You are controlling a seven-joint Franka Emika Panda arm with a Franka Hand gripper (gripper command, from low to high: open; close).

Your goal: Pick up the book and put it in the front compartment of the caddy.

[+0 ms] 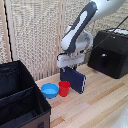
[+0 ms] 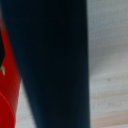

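Prob. a lab/test setup: wood table (image 1: 100,100), curtain backdrop (image 1: 40,35), black appliance (image 1: 111,52).

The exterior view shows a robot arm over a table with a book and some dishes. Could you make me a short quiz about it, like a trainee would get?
1. True or false: the book is lying flat on the table.
2. Which thing stands right beside the book? A) red cup B) caddy C) black appliance
3. Fill in: the blue bowl sits between the red cup and the ____.

Key:
1. False. It stands upright under the gripper; it is not gripped.
2. A.
3. Caddy, which has nothing visible inside.
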